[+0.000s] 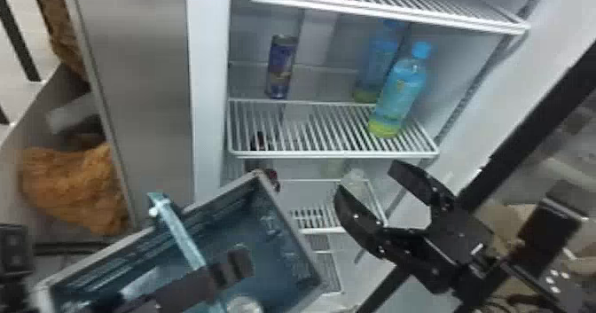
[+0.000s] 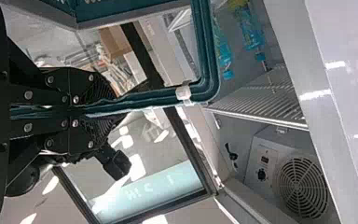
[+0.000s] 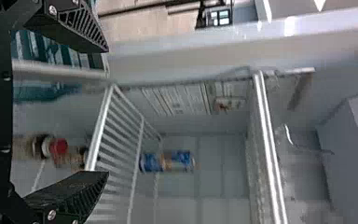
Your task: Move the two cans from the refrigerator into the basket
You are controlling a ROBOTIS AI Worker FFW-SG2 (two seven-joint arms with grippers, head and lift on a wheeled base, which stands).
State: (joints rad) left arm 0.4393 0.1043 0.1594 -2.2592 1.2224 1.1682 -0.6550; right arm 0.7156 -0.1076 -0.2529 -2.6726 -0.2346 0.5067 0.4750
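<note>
My left gripper (image 1: 230, 268) is at the basket's teal handle (image 1: 184, 236); in the left wrist view the left gripper (image 2: 109, 109) is shut on the handle (image 2: 158, 97). The grey-rimmed basket (image 1: 288, 228) hangs tilted before the refrigerator, a round silver can top (image 1: 245, 305) low inside it. A blue-purple can (image 1: 282, 67) stands at the back left of the middle shelf; the right wrist view has this can (image 3: 167, 161) beyond the wire shelf. My right gripper (image 1: 367, 179) is open with nothing between its fingers, below and right of the can; there too is the right gripper (image 3: 106, 111).
Two blue bottles (image 1: 399, 95) stand right of the can on the wire shelf (image 1: 332, 154). Another wire shelf (image 1: 386, 13) lies above. Dark bottles with red (image 1: 271, 179) are below, behind the basket's corner. The refrigerator's left wall edge (image 1: 206, 90) borders the opening.
</note>
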